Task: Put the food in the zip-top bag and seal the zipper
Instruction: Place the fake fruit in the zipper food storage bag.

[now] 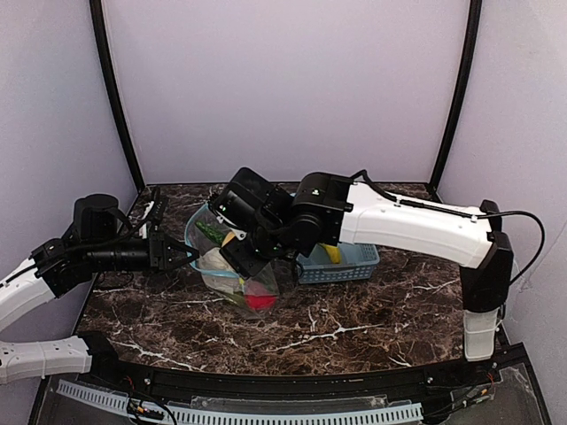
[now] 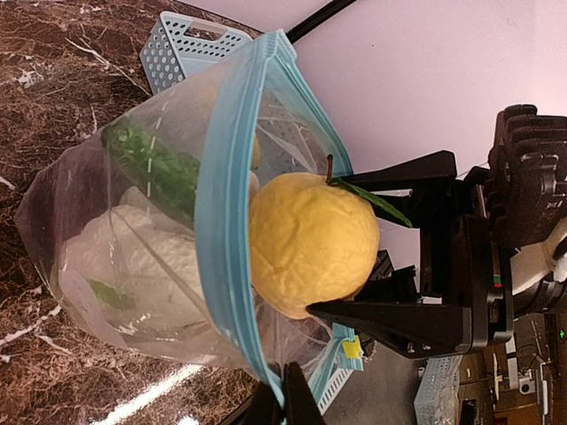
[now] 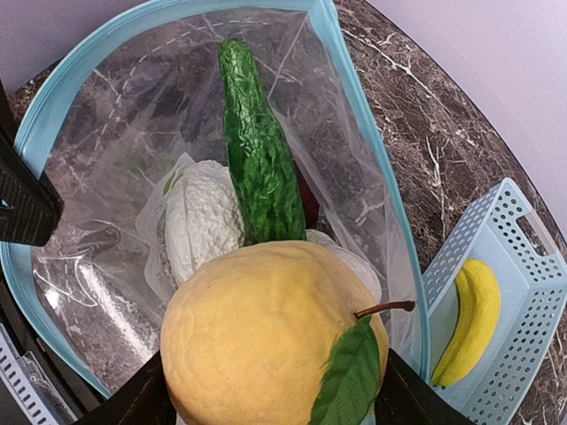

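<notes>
Right gripper (image 2: pixel 326 246) grasps the orange (image 2: pixel 301 243) between its two black fingers (image 2: pixel 399 323), one on each side of the fruit. We locate the orange at the mouth of the zip-top bag (image 2: pixel 97 257), level with the zipper (image 2: pixel 217 221) and not fully inside. Left gripper (image 2: pixel 285 397) is pinched closed on the zipper at one end of the mouth.

From the left wrist view we see the grasp side-on: both right fingers, the orange's stem and green leaf, and, through the clear film, the cucumber (image 2: pixel 151 164) above the cauliflower (image 2: pixel 133 257).

From the right wrist view we look down into the bag. The cucumber lies across the cauliflower, and a dark red item sits partly hidden beside it; we cannot tell what it is. This view gives the clearest sight of the banana (image 3: pixel 469 319), which lies in the light blue basket (image 3: pixel 523 292) just beside the bag.

The top external view shows the red apple (image 1: pixel 259 301) at the bag's lower end, and both arms converging on the bag from left and right.

Bag and basket rest on a dark brown marble-pattern table (image 1: pixel 354 328) with white veins. Pale lilac walls (image 1: pixel 283 88) enclose it on three sides, with black posts (image 1: pixel 115 97) at the rear corners.
</notes>
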`<state>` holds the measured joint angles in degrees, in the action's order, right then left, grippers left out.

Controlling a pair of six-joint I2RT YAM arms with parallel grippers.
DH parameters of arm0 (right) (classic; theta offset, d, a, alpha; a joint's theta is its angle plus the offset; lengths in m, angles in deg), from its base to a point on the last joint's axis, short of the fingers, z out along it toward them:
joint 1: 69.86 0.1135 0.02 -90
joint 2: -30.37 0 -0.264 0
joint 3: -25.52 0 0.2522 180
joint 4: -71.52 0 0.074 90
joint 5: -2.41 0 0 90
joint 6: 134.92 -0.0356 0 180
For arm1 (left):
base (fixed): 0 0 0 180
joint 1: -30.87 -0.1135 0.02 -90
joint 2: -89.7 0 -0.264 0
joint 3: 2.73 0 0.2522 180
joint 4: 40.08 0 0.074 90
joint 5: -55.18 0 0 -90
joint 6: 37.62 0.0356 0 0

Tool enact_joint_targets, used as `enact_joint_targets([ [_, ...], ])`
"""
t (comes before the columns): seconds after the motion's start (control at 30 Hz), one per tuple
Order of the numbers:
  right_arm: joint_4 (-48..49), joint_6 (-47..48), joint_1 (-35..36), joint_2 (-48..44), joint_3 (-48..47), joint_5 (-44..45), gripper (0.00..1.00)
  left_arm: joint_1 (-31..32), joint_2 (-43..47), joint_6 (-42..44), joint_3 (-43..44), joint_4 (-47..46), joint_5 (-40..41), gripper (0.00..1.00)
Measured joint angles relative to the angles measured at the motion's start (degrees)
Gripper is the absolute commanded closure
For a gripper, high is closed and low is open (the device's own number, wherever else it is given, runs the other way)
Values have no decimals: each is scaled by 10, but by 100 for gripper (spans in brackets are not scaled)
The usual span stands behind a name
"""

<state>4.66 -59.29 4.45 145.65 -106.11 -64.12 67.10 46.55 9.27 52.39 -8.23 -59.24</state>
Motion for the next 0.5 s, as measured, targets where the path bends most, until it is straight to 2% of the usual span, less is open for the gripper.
enact_joint_targets([
  [0.07,-2,-1,0,6,-11,-1,33,0,1,0,-1,0,0,99],
  [0.2,-7,-4,0,15,-30,-3,13,0,2,0,-2,0,0,99],
  [0.3,-9,-8,0,15,-37,-6,4,0,3,0,-2,0,0,99],
  [0.5,-9,-14,0,13,-48,-22,1,0,7,-1,-2,0,1,99],
])
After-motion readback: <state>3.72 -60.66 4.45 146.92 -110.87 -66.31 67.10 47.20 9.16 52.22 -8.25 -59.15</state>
